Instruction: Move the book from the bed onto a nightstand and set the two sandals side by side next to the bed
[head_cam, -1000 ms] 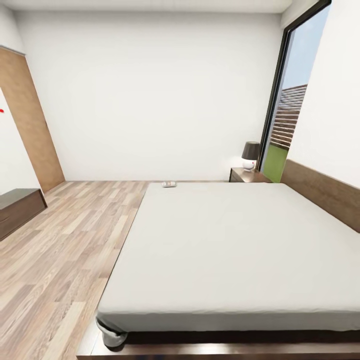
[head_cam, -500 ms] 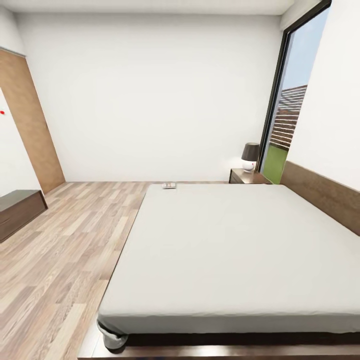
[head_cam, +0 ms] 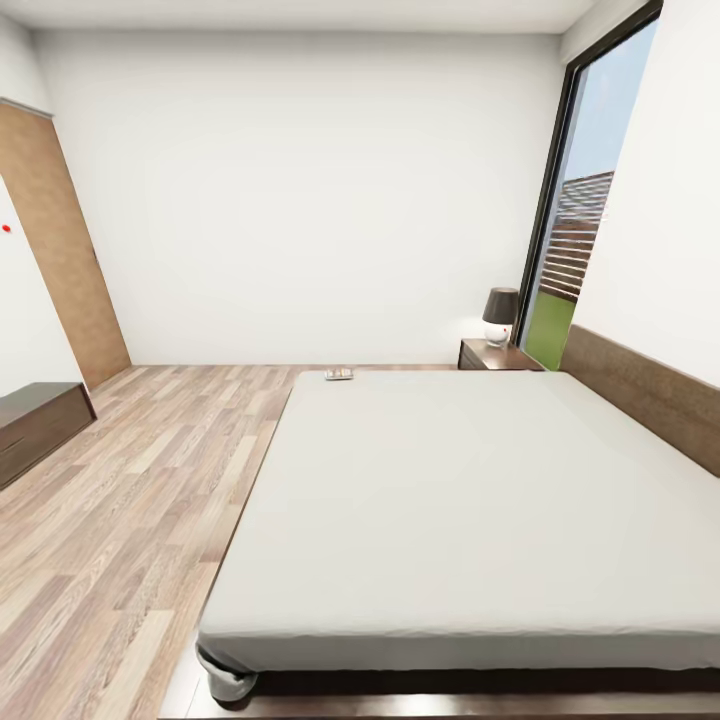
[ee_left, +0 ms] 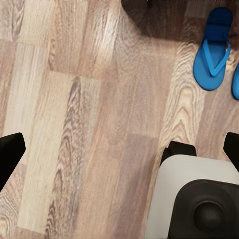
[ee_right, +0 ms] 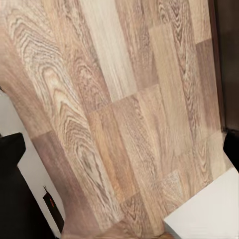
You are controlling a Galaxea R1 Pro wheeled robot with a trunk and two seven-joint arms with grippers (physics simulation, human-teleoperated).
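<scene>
Approaching the bed [head_cam: 470, 500], by the look of it: the robot stood at the foot end, nothing yet grasped, so the step in hand was judged to be getting within reach of the book [head_cam: 339, 374]. The book lay at the mattress's far left corner, well apart from the robot. The nightstand [head_cam: 497, 355] stood past the far side by the window [head_cam: 585, 210], carrying a lamp [head_cam: 500, 315]. The next move probably called for driving along the bed's left side over the wood floor [head_cam: 120, 500] toward that corner.

Both arms hung low, wrist cameras facing the floor. The left gripper [ee_left: 119, 154] had its fingers spread wide and held nothing; one blue sandal [ee_left: 213, 50] lay on the floor beyond it, a second [ee_left: 235, 82] just beside it at the frame edge. The right gripper [ee_right: 122, 149] was likewise wide apart and empty.
</scene>
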